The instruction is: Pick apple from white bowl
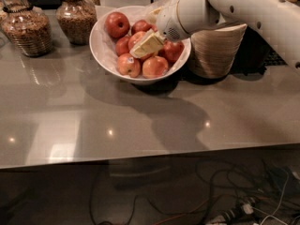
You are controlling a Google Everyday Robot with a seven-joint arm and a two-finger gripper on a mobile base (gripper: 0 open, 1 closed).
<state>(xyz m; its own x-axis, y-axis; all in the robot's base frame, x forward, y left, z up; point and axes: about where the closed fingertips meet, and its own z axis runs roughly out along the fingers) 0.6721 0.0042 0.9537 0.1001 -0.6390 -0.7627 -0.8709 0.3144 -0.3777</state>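
Note:
The white bowl stands at the back middle of the grey table, lined with crinkled paper and holding several apples. An orange-red apple lies in the middle of the pile, partly covered by my gripper. My cream gripper reaches in from the right on the white arm and rests low over this apple, tip pointing down-left. A dark red apple sits at the bowl's back left. A pinkish apple and a lighter orange one sit at the front.
A stack of beige paper bowls stands just right of the white bowl, under the arm. Two glass jars of brown food stand at the back left. The table's front edge runs across, with cables on the floor below.

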